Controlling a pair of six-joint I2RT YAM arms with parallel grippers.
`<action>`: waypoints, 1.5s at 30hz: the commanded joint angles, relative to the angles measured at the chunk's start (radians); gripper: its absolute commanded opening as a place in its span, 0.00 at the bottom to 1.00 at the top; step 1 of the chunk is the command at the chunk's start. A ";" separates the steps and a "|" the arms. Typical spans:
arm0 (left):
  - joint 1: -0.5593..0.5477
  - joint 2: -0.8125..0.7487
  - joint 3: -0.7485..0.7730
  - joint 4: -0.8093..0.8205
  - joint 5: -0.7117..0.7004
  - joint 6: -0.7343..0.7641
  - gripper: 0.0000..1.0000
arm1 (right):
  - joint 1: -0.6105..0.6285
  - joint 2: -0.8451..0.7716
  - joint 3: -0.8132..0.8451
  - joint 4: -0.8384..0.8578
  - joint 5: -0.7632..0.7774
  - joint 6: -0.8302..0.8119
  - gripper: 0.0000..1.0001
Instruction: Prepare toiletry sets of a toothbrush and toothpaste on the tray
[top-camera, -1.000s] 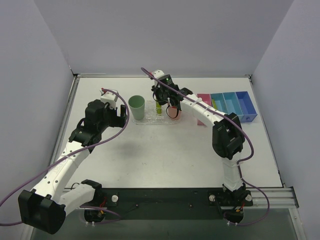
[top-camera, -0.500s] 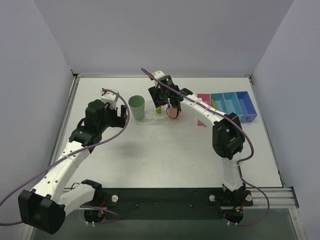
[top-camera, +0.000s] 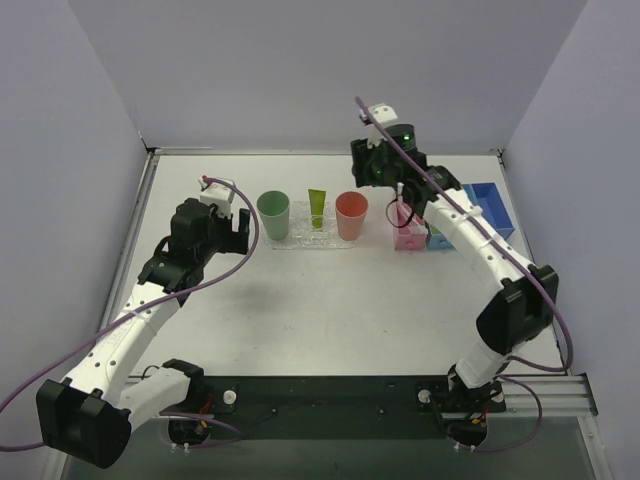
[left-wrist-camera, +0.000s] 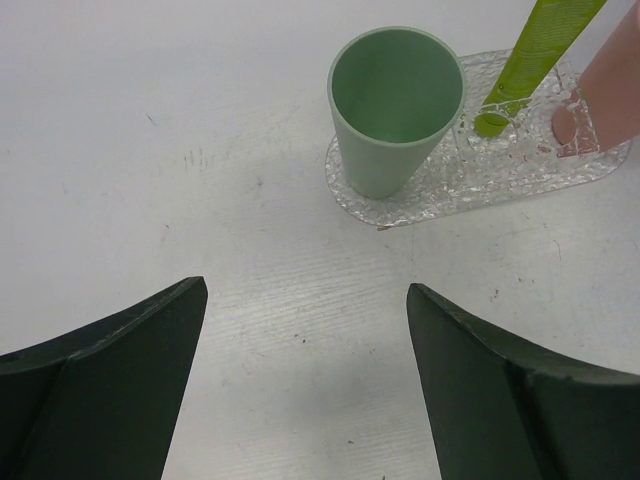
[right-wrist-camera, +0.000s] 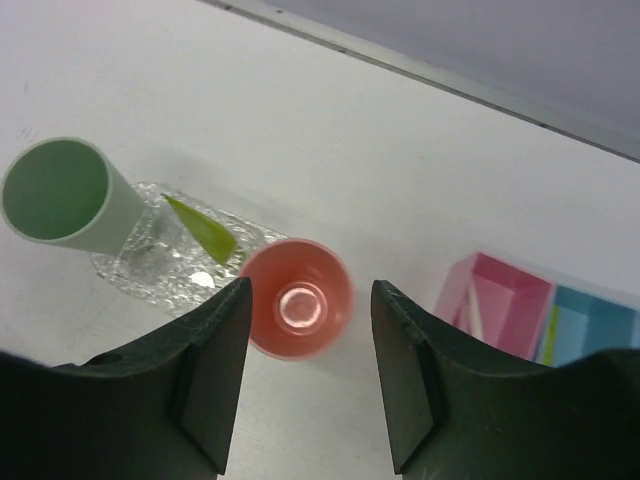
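The clear tray (top-camera: 300, 238) holds a green cup (top-camera: 273, 214) at its left end, an upright lime-green toothpaste tube (top-camera: 317, 208) in the middle and a salmon cup (top-camera: 351, 215) at its right end. A pale toothbrush (top-camera: 400, 212) leans in the pink bin (top-camera: 408, 237). My right gripper (top-camera: 368, 178) hangs open and empty, high above the salmon cup (right-wrist-camera: 297, 298) and apart from the tube (right-wrist-camera: 200, 228). My left gripper (left-wrist-camera: 305, 295) is open over bare table, short of the green cup (left-wrist-camera: 395, 100) and the tray (left-wrist-camera: 480, 170).
Blue bins (top-camera: 482, 205) stand in a row to the right of the pink bin (right-wrist-camera: 500, 295), and another lime-green tube (right-wrist-camera: 549, 335) shows at the edge of the first blue one. Walls close in the table at the back and on both sides.
My right gripper has opened, left the tube standing in the tray's middle, and risen up and to the right. The left arm has not moved.
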 joint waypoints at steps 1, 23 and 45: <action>0.008 -0.004 0.016 0.058 -0.032 0.018 0.92 | -0.140 -0.128 -0.108 -0.042 0.007 0.038 0.41; 0.017 0.045 -0.002 0.080 -0.012 0.024 0.92 | -0.549 0.174 -0.149 -0.180 -0.180 -0.127 0.14; 0.020 0.047 -0.001 0.080 -0.013 0.027 0.92 | -0.518 0.367 -0.079 -0.198 -0.146 -0.169 0.41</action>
